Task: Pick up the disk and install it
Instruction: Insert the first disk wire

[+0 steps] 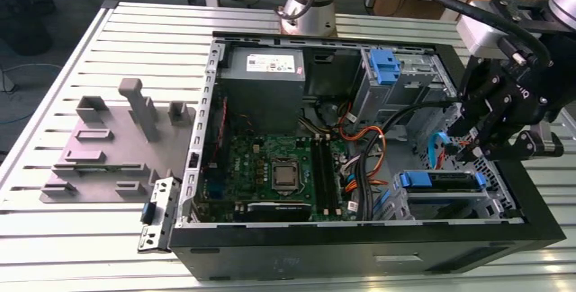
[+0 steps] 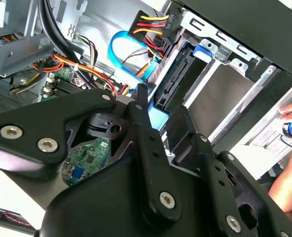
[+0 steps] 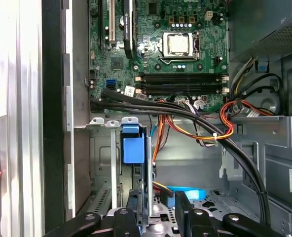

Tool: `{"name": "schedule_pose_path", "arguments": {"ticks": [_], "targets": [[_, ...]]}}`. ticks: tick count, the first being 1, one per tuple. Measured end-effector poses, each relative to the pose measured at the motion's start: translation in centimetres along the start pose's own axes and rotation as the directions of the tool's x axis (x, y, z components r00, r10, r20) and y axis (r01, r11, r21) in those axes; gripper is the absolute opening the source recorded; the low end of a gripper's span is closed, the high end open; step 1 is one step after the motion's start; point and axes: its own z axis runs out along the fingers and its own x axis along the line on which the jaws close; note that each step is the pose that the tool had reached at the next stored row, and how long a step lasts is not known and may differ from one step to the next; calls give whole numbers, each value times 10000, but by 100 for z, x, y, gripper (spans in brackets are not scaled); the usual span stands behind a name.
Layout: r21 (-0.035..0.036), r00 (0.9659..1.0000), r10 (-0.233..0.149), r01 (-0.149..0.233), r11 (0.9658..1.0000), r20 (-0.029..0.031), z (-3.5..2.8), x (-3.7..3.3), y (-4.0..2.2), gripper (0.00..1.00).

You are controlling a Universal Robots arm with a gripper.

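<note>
Exterior view: your gripper (image 1: 481, 145) hangs over open computer case (image 1: 360, 248), at its edge on exterior view's right. Disk (image 1: 438, 180) sits in drive cage (image 1: 468, 201) near case's front corner there, blue carrier tabs showing.

Second wrist view: fingers (image 2: 145, 129) spread, nothing clamped; disk (image 2: 178, 74) seated edge-on in bay, just beyond fingertips.

First wrist view: disk (image 3: 134, 144) stands in cage, left finger in line with it. Install looks nearly done; full seating probably, not certain.
</note>
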Motion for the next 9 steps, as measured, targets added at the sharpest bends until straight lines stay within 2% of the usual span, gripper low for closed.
{"name": "schedule_pose_path", "arguments": {"ticks": [2,3,4,7,9], "targets": [[0,10000,0,0,10000,0,-1,-2,0,42],[0,10000,1,-1,10000,-16,-3,-8,0,42],[2,10000,1,-1,10000,-62,-1,-24,0,42],[15,9994,5,-4,10000,-351,16,-89,2,42],[20,9989,7,-6,10000,-476,39,-108,2,42]]}}
